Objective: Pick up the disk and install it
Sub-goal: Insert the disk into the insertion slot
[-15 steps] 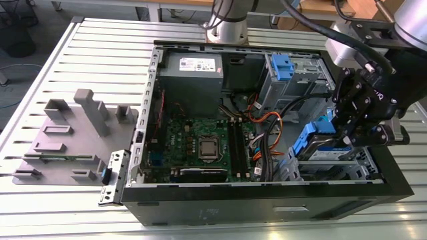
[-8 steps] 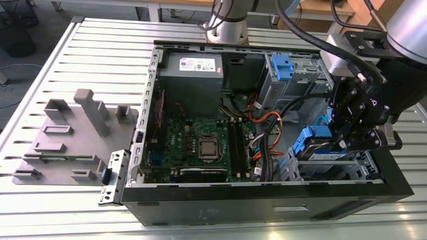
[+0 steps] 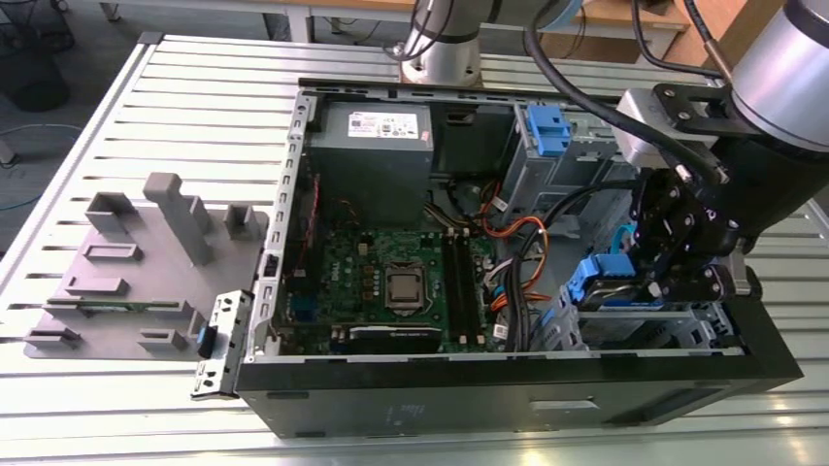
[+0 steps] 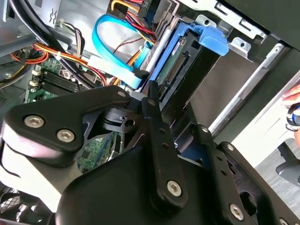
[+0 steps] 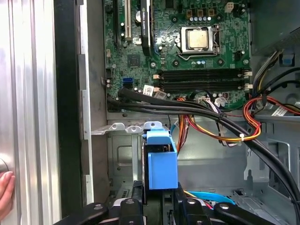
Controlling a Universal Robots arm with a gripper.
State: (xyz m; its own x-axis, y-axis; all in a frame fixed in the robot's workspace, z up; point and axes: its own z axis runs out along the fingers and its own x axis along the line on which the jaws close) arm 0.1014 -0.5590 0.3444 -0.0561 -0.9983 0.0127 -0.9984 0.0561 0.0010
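In the lower right of the exterior view the gripper (image 3: pixel 667 280) holds the disk (image 3: pixel 604 283) clamped between its fingers. The disk stands on edge at the drive cage (image 3: pixel 647 325) of the computer case (image 3: pixel 518 386).

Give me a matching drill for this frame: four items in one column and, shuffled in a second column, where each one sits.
Items:
1. disk
2. power supply
3. processor
4. grey fixture block

Places:
A. on the slatted table, outside the computer case
B. gripped by the tool
C. in its socket on the green motherboard
D. inside the case at its far end, white sticker facing up

Pairs: 1-B, 2-D, 3-C, 4-A
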